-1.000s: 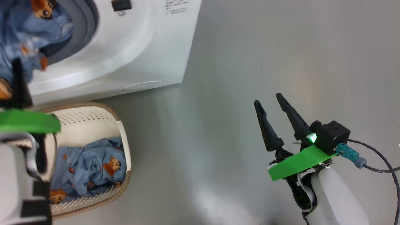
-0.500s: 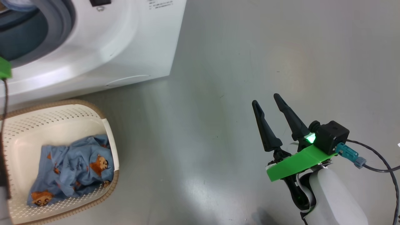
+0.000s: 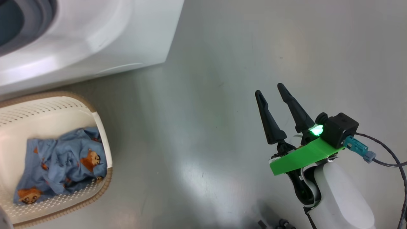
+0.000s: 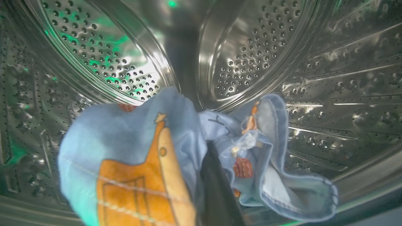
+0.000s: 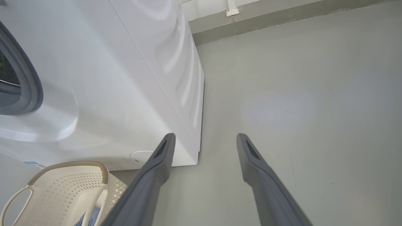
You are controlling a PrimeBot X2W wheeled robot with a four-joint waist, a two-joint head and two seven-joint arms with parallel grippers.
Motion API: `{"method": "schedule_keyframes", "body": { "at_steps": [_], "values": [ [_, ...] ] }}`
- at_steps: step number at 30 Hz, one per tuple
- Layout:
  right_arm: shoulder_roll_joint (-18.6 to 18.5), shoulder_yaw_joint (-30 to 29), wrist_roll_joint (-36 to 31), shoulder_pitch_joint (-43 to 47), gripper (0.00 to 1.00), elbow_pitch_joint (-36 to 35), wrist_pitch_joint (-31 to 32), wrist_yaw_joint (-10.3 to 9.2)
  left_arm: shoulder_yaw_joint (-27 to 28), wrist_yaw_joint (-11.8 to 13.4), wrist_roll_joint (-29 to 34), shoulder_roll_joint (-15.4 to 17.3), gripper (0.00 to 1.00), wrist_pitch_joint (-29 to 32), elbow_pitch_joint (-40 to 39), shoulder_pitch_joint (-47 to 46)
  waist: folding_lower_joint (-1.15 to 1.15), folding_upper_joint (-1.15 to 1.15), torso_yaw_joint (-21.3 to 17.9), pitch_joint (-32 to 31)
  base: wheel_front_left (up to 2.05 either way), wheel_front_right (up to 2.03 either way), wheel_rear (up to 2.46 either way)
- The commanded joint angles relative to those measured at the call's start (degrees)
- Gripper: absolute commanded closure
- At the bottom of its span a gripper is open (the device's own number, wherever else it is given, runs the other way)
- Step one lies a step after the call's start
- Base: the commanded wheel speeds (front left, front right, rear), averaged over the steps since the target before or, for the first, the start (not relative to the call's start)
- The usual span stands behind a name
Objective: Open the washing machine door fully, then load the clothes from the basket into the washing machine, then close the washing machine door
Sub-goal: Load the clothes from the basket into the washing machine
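Observation:
In the left wrist view my left gripper is inside the steel perforated drum of the washing machine. It is shut on a light-blue piece of the clothes with orange bear prints, which hangs around the dark fingers above the drum floor. More of the blue bear clothes lie in the cream basket on the floor in front of the white washing machine. My right gripper hovers open and empty over the floor to the right, away from both. The washing machine door is out of view.
The grey rubber seal rings the machine's opening at the top left. From the right wrist I see my open gripper, the washing machine's white side, the basket and a wall base behind. Grey floor spreads between basket and right arm.
My left gripper with the blue cloth has left the head view toward the machine's opening. The head camera has shifted, sliding machine and basket left. The right gripper stays open.

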Motion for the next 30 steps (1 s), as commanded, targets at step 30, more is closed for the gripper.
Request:
{"method": "schedule_keyframes", "body": {
  "at_steps": [30],
  "values": [
    [0.4, 4.4, 3.9, -2.8, 0.00, -1.7, -0.3, 0.09, -3.4, 1.8, -1.4, 9.3, 1.00, 16.0, 6.4, -18.1, 0.00, 0.00, -3.5, 9.6, 0.00, 0.00, 0.00]
  ]
}}
